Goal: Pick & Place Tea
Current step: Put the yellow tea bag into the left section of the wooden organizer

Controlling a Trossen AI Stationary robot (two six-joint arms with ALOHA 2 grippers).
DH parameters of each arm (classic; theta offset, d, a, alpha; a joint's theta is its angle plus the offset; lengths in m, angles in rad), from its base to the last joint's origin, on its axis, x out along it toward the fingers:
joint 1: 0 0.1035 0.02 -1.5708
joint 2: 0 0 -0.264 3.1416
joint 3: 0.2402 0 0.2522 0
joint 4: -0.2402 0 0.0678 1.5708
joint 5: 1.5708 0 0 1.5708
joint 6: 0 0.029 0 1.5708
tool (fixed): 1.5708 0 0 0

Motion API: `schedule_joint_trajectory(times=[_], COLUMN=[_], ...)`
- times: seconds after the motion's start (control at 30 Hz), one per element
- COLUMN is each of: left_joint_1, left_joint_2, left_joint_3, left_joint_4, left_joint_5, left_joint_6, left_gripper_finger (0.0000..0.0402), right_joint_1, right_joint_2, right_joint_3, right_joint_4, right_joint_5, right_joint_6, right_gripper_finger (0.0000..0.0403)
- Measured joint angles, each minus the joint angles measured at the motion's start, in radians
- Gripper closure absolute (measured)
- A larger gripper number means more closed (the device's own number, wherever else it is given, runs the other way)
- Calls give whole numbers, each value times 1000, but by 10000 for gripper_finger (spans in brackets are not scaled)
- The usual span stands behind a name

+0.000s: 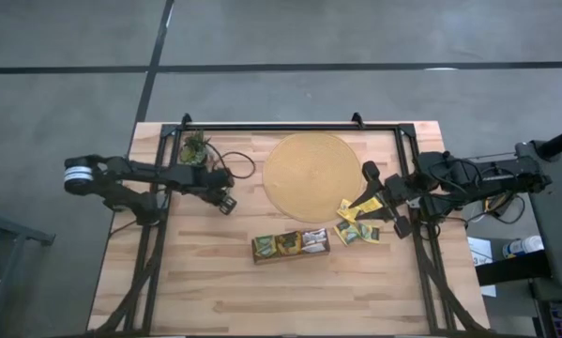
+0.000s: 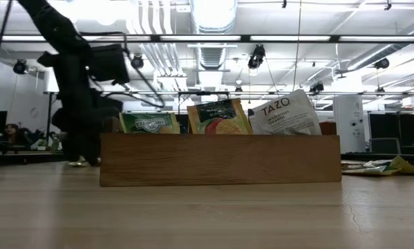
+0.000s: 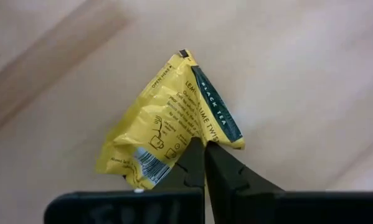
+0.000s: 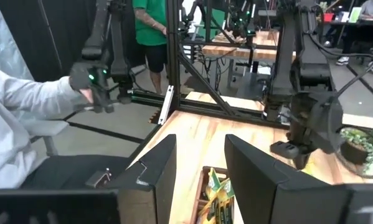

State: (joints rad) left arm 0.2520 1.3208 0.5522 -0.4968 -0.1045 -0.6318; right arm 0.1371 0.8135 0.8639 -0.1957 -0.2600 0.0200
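Left tool (image 3: 203,149) is pressed together on a yellow sachet (image 3: 174,118), pinching it by one crumpled corner. The paper is thin and creased, so a corner pinch is about the only hold it gives; the rest hangs loose and folded. In the high view that tool (image 1: 226,205) sits over bare counter (image 1: 205,291), between the plant (image 1: 195,147) and the tray (image 1: 291,245), well apart from the other tea.

Right tool (image 4: 198,177) is spread, nothing between its flat dark fingers (image 4: 158,171). In the high view it (image 1: 400,214) is at the right edge, over the loose pile (image 1: 357,225) of yellow sachets lying at the mat's (image 1: 311,176) lower right rim. Probably waiting, or lining up its own pick.

Tray is a dark wooden oblong box with low straight walls (image 2: 220,160). Three sachets stand on edge in it: green (image 2: 149,122), orange-and-green (image 2: 218,116), white (image 2: 285,113), leaning a bit. Upright slotting looks like the intended placement, so the held one likely goes there. A limp sachet may buckle on the wall instead of sliding in.

Mat is round, woven, tan, flat, with a yellow sachet over its lower right edge. Counter is pale butcher-block wood, smooth.
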Motion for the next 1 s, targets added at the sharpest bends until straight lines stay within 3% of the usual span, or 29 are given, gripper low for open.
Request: schedule_joint_trajectory(times=[0.17,0.5,0.8,1.0], left_joint_1=[-107,-385,-613,-633], left_joint_2=[-29,-63,-54,-44], left_joint_3=[92,275,275,203], left_joint_4=[53,215,742,994], left_joint_5=[1,-142,-135,1], left_joint_6=[27,123,481,520], left_gripper_finger=[401,401,401,401], right_joint_1=[0,0,2,9], right_joint_2=[13,93,222,365], right_joint_3=[-15,-21,-21,-21], right_joint_4=[-10,12,16,18], right_joint_5=[0,0,-3,-7], right_joint_6=[-21,-16,89,234], right_gripper_finger=[275,287,276,274])
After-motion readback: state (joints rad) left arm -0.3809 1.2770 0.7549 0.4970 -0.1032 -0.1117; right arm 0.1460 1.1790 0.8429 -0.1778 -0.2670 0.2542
